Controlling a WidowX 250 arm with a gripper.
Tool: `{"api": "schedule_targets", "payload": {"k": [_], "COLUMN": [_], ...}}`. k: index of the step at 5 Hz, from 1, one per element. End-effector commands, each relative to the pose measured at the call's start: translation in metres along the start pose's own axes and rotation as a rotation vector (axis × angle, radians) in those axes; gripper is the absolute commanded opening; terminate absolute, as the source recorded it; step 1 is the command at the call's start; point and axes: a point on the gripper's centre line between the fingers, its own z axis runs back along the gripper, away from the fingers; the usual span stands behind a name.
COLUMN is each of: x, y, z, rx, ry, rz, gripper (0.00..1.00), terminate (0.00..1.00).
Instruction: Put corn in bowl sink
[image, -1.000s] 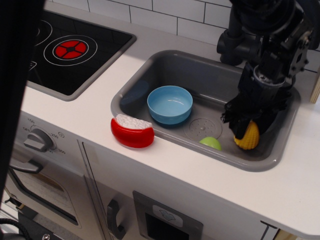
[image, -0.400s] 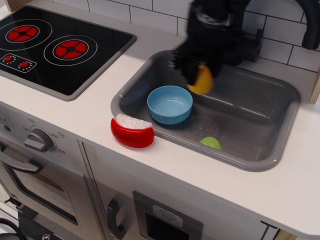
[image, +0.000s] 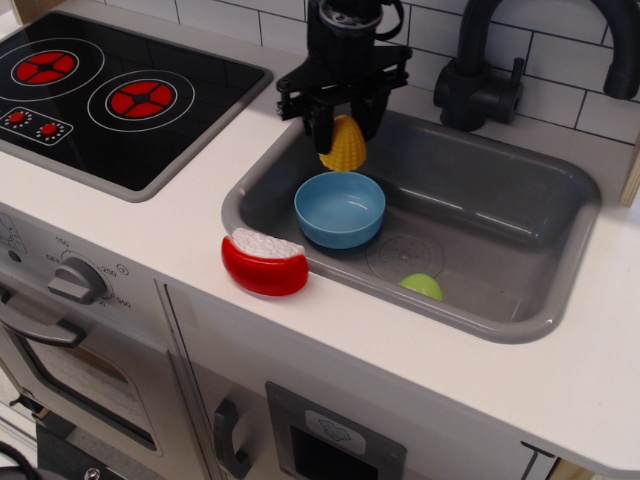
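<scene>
A red dish (image: 265, 264) sits on the counter's edge. The gripper (image: 343, 128), jaws clamped on the corn (image: 343, 146), hangs above the bowl (image: 340, 208) (back rim side) in the sink (image: 520, 320); released here, it might clip the rim and bounce out.

I see the gripper (image: 343, 125) positioned above the rear left part of the sink (image: 560, 322), its fingers closed on the corn (image: 343, 146). The corn hangs wide end down, clear of the basin floor, just above the far rim of the bowl (image: 340, 209). The bowl sits upright on the sink floor at the left side, with nothing inside it. A small green toy (image: 422, 286) lies near the front wall, beside the moulded drain (image: 404, 256). A red dish (image: 265, 264) rests on the counter (image: 130, 225), touching the sink's front left corner. The black faucet (image: 480, 75) stands behind the basin; the stovetop (image: 110, 90) lies well to the left.
</scene>
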Motion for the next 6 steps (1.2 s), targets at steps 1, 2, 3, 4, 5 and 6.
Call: {"api": "schedule_targets", "payload": {"k": [1,2,3,4,5,6], "x": [0.012,0.013,0.011,0.013,0.013,0.013], "y": [-0.001,0.000,0.000,-0.003,-0.003,-0.003], "z": [0.006,0.003,0.008,0.017,0.017,0.017], "rx": [0.012,0.023,0.009,-0.001,-0.001,-0.001], "ry": [-0.056,-0.095,-0.094,-0.102,-0.102,-0.102], "rz": [0.010,0.014,0.010,0.033,0.033,0.033], "gripper": [1.00,1.00,1.00,1.00,1.00,1.00], "terminate": [0.00,0.00,0.00,0.00,0.00,1.00]}}
